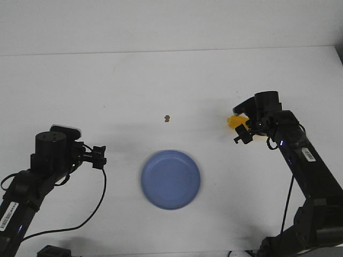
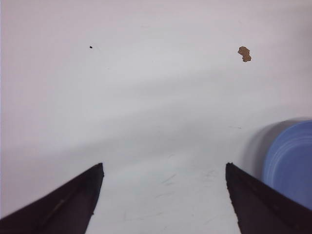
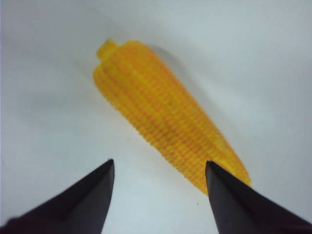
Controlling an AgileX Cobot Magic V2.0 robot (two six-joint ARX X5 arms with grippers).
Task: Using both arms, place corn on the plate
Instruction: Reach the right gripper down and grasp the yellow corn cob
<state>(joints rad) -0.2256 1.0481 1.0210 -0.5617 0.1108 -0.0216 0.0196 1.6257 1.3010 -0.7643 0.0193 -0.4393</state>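
Observation:
The yellow corn [image 3: 163,117] lies on the white table, its thin tip nearest my right gripper [image 3: 159,168], which is open just above it with one fingertip [image 3: 219,180] over the tip. In the front view only a bit of the corn [image 1: 235,121] shows at the right, mostly hidden by the right gripper [image 1: 244,132]. The periwinkle-blue plate [image 1: 171,179] sits empty at the table's front centre. My left gripper [image 1: 99,156] is open and empty, left of the plate; the plate's edge [image 2: 292,161] shows in the left wrist view beside the gripper [image 2: 164,168].
A small brown crumb [image 1: 167,118] lies on the table behind the plate, also visible in the left wrist view [image 2: 244,53]. The table's far edge [image 1: 171,51] meets a white wall. A black cable [image 1: 91,214] hangs from the left arm.

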